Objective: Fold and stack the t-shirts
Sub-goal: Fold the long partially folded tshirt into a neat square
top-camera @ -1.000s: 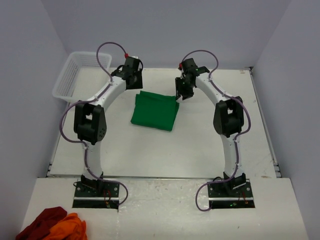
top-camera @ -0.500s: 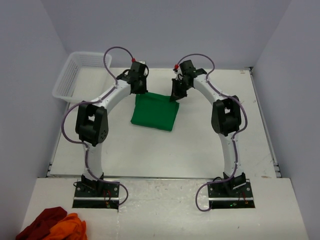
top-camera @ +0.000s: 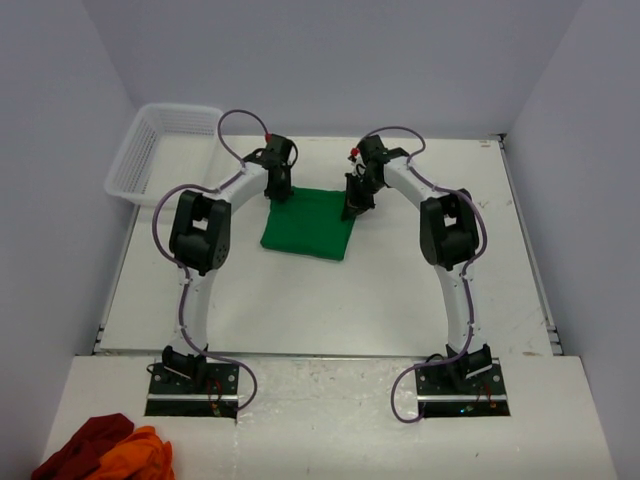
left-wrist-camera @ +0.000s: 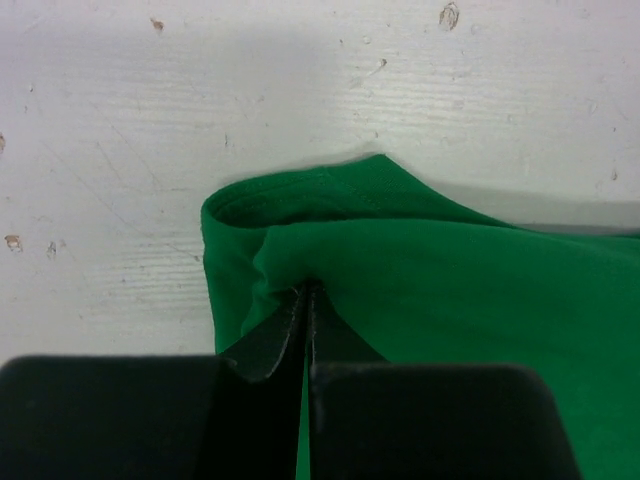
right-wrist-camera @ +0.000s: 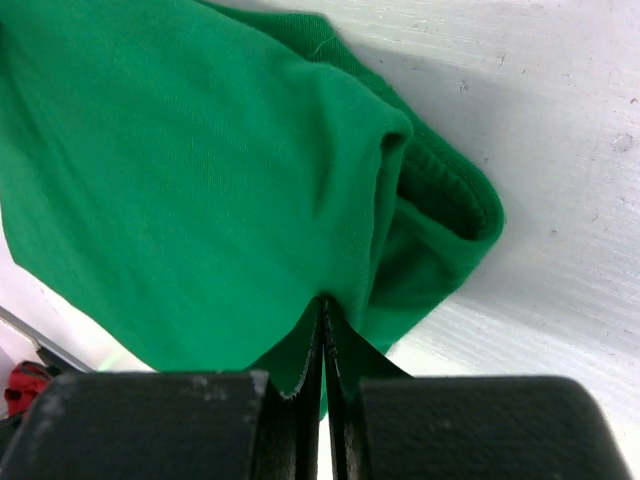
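A green t-shirt (top-camera: pixel 308 222) lies folded into a rough square on the white table (top-camera: pixel 300 290). My left gripper (top-camera: pixel 278 192) is down at its far left corner. In the left wrist view the jaws (left-wrist-camera: pixel 308 287) are shut, with a pucker of green t-shirt (left-wrist-camera: pixel 450 270) pinched at their tips. My right gripper (top-camera: pixel 353 205) is at the far right corner. There the jaws (right-wrist-camera: pixel 323 302) are also shut, but empty, just over the green t-shirt (right-wrist-camera: pixel 180 180), beside its rolled hem.
A white mesh basket (top-camera: pixel 160 145) stands at the table's far left corner. A red and an orange garment (top-camera: pixel 105 455) lie bunched on the near ledge, left of the left arm's base (top-camera: pixel 190 380).
Both arms moved inward and down to the shirt's far corners. Both grippers went from open to shut.
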